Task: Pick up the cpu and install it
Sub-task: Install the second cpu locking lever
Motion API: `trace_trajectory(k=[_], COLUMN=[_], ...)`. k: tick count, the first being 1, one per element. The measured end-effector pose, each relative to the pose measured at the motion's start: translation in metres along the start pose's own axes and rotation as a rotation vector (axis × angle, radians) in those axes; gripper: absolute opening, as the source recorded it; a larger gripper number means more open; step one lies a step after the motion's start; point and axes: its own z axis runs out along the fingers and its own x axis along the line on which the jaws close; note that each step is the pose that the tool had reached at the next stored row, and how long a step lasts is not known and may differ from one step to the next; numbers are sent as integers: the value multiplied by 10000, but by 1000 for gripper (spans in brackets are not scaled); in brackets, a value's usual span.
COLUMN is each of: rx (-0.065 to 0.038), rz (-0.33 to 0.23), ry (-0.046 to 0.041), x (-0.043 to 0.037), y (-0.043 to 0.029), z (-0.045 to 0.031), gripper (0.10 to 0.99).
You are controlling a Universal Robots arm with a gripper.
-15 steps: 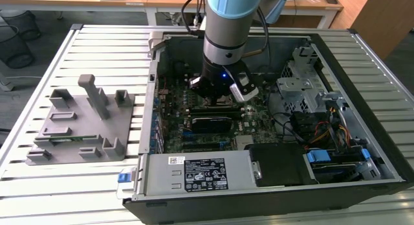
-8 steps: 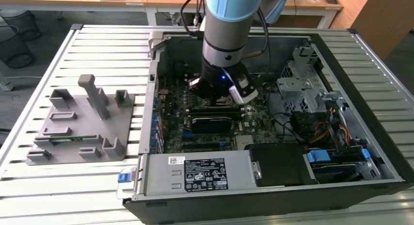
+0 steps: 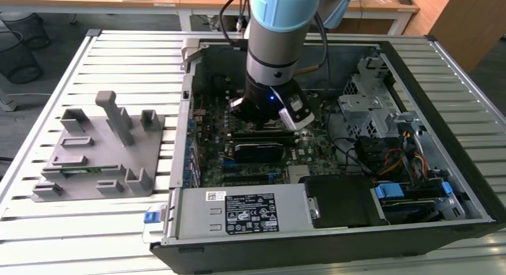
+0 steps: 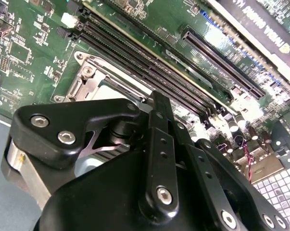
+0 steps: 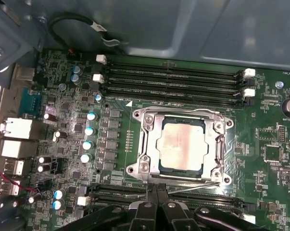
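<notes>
While the arm reaches down into the open computer case [image 3: 442, 168], the cpu [image 5: 182, 146] sits in its socket frame [image 5: 220, 144] on the motherboard [image 5: 116, 130], and the pincer [image 5: 157, 204] hovers just beside it, fingers pressed together, gripping nothing.

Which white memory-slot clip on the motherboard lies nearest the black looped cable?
The outermost clip, by the case wall; the other white clips sit farther from the cable.
</notes>
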Motion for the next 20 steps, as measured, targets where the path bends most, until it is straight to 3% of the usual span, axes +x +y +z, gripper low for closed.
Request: trace_trajectory(k=[20], rx=[-531], rz=[-12], ry=[-45], x=[62], y=[-60], z=[101], gripper=[106])
